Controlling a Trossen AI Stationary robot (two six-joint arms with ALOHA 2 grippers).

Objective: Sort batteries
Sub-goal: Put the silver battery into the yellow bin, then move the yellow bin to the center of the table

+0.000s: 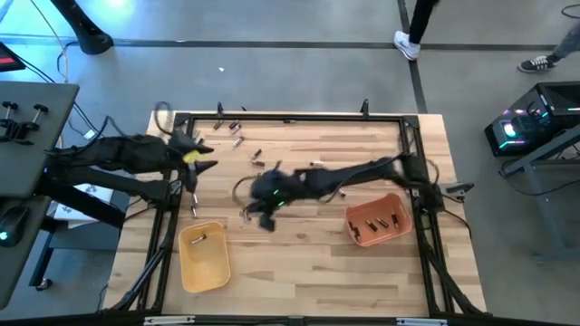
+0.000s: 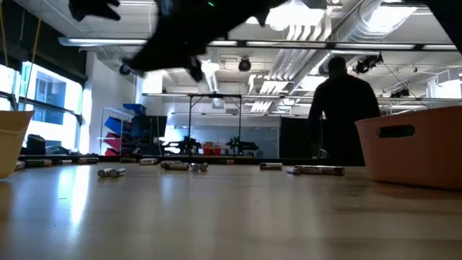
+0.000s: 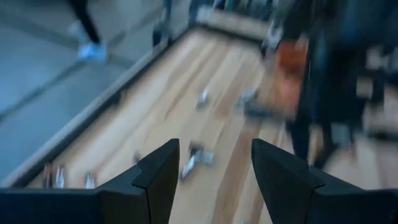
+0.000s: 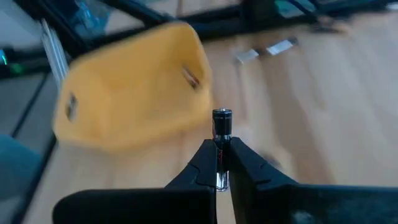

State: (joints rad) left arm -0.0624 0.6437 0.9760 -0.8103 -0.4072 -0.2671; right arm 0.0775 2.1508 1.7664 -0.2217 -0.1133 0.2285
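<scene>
I've got the right gripper [image 4: 222,163] pinched tight on one battery [image 4: 222,134], a dark cell standing up between the fingertips, out over the middle of the table [image 1: 308,263] with the yellow tray [image 4: 124,93] just ahead of it. My guess is that's where this one goes.

Progress so far looks modest. The yellow tray [image 1: 205,263] has one cell in it as far as I can see, and the orange tray [image 1: 378,220] on the right has a few. Plenty left: loose batteries [image 1: 237,142] are scattered along the far side of the table, plus a couple near the left edge.

The left gripper [image 3: 214,168] hangs with its fingers partly open and nothing between them, over the far left part of the table.
</scene>
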